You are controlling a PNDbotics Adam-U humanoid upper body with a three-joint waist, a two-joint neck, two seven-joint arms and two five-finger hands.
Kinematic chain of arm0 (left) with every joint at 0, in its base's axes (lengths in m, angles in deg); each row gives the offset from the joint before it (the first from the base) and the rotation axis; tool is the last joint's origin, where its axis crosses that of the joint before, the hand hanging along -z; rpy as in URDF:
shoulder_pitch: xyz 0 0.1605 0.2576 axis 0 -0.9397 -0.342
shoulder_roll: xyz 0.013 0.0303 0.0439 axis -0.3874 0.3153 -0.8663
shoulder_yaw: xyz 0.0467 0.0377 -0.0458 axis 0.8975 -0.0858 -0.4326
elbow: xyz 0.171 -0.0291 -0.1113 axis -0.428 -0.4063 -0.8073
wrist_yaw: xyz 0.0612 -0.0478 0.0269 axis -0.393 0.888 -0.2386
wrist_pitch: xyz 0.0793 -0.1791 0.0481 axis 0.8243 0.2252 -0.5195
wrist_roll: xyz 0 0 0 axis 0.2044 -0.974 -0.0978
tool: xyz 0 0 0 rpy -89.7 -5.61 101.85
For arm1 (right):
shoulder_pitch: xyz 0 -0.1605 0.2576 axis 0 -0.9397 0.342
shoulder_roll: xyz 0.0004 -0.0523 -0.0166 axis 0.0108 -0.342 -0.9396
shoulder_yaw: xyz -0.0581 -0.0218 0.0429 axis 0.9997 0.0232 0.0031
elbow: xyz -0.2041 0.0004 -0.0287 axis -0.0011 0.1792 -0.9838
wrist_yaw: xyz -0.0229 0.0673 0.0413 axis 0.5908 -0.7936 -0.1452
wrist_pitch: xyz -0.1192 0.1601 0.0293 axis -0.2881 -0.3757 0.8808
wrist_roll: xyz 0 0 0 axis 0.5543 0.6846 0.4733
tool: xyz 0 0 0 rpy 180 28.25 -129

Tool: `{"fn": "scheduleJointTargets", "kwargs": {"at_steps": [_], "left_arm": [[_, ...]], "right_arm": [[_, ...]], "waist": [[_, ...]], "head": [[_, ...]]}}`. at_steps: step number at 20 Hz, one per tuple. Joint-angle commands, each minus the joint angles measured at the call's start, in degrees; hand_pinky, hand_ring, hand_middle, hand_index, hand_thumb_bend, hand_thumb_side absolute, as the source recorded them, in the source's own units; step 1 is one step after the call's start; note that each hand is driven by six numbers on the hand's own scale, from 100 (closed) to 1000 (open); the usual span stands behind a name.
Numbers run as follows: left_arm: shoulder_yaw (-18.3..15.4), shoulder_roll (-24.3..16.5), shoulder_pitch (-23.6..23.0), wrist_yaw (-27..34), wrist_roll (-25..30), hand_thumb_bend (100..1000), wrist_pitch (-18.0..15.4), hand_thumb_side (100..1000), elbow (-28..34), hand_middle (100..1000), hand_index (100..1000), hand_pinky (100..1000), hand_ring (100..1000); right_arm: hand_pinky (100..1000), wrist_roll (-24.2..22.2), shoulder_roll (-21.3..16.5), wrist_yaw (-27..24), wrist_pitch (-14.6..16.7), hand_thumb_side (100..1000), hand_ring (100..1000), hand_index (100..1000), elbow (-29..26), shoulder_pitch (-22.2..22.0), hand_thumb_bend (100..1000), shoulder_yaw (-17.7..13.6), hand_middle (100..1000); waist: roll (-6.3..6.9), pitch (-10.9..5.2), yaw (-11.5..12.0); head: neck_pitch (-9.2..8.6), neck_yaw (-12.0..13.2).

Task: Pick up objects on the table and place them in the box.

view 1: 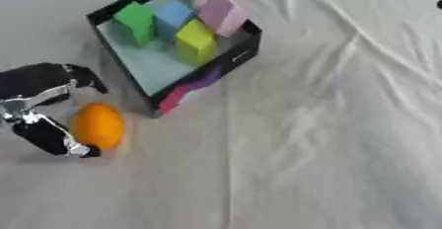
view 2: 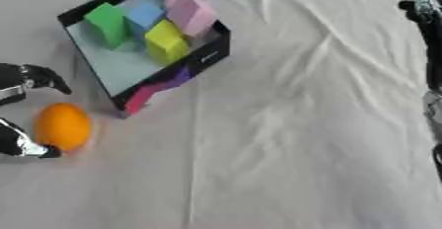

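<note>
A smooth, rounded orange fruit [view 1: 97, 125] is seen resting on the wrinkled white cloth [view 1: 328, 124] that covers the table, and the left hand [view 1: 39, 107] is set right against its outer side. The hand's glossy black and silver fingers [view 1: 54, 141] are curved toward the fruit, with one tip tucked at its lower edge and the thumb [view 1: 86, 77] arched above it; whether the fruit is actually clamped cannot be told, as the fingers are spread around it rather than closed. Just beyond the hand, up and to its inner side, the box [view 1: 226, 65] is found: a black-rimmed square tray with a pale lining and a pink-and-purple patch on its near wall, turned cornerwise. Inside it, matte foam-like blocks are packed together at the far end: a green block [view 1: 136, 23], a blue block [view 1: 174, 18], a yellow block [view 1: 196, 40] and a pink block [view 1: 220, 12]. Dark parts of the right arm [view 2: 427, 35] are glimpsed at the far right edge, well apart from the fruit; its hand cannot be made out
</note>
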Motion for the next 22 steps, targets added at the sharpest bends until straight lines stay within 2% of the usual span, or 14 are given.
{"fn": "scheduleJointTargets", "kwargs": {"at_steps": [1, 2, 5, 9, 10, 11, 13, 14, 16, 19, 22], "left_arm": [[0.1, -0.7, 1.2, -1.3, 0.9, 672, -0.8, 298, -0.9, 808, 847, 842, 847], [0.2, -0.6, 1.5, -2.0, 1.1, 681, -1.0, 264, -1.1, 814, 851, 847, 852], [0.6, -0.1, 2.1, -4.5, 1.3, 683, -1.6, 242, -1.9, 818, 853, 849, 855], [0.9, 0.2, 2.0, -6.3, 1.9, 644, -2.3, 163, -2.6, 812, 835, 844, 850], [1.0, 0.2, 2.0, -6.4, 2.2, 620, -2.4, 100, -2.6, 811, 830, 843, 849], [1.0, 0.1, 2.0, -6.4, 2.5, 607, -2.6, 100, -2.4, 808, 824, 841, 847], [0.6, 0.1, 2.1, -6.7, 2.2, 529, -2.6, 100, -1.4, 738, 718, 775, 786], [0.1, 0.2, 2.0, -6.8, 1.4, 462, -2.4, 100, -0.4, 626, 620, 692, 701], [-1.1, 0.2, 1.7, -6.2, -0.5, 464, -1.8, 100, 2.6, 550, 526, 641, 647], [-3.4, -1.0, 1.8, -3.7, -1.2, 455, -1.6, 100, 8.4, 521, 484, 617, 622], [-5.0, -2.9, 2.9, -0.8, -1.0, 472, -2.9, 100, 9.5, 496, 478, 601, 597]], "right_arm": [[867, 0.1, -1.1, 0.1, -0.1, 641, 758, 798, -1.2, 0.4, 100, -0.3, 762], [867, 0.1, -1.1, 0.0, 0.0, 643, 758, 798, -1.2, 0.4, 100, -0.3, 762], [867, 0.0, -1.1, 0.1, 0.0, 643, 758, 798, -1.2, 0.4, 100, -0.1, 762], [867, 0.0, -1.0, 0.1, -0.1, 646, 757, 798, -1.1, 0.4, 100, 0.1, 762], [867, 0.0, -1.0, 0.1, -0.1, 647, 757, 798, -1.1, 0.4, 100, 0.1, 761], [867, 0.0, -1.0, 0.1, -0.1, 647, 757, 798, -1.1, 0.4, 100, 0.1, 761], [867, 0.1, -1.0, 0.1, -0.2, 649, 755, 797, -1.1, 0.3, 100, 0.1, 759], [867, 0.2, -1.0, 0.0, -0.2, 650, 755, 797, -1.0, 0.3, 100, 0.1, 759], [868, 0.4, -1.0, 0.1, -0.2, 651, 755, 797, -1.0, 0.2, 100, 0.1, 759], [867, 0.9, -1.0, 0.0, 0.0, 647, 753, 797, -1.0, 0.0, 100, -0.1, 757], [868, 1.0, -1.3, -0.1, 0.1, 639, 753, 797, -1.2, -0.1, 100, 0.0, 757]], "waist": [[0.75, -2.1, 0.0], [0.8, -2.1, 0.0], [0.89, -2.1, 0.0], [0.99, -2.07, 0.0], [1.01, -2.06, 0.0], [1.03, -2.06, 0.0], [1.08, -2.09, 0.1], [1.08, -2.1, 0.2], [1.08, -2.13, 0.4], [1.11, -2.4, 0.7], [1.18, -2.73, 0.8]], "head": [[0.12, 0.2], [0.07, 0.3], [-0.12, 0.4], [-0.19, 0.5], [-0.22, 0.6], [-0.24, 0.6], [-0.23, 0.7], [-0.22, 0.6], [-0.22, 0.3], [0.02, -0.5], [0.1, -0.9]]}}
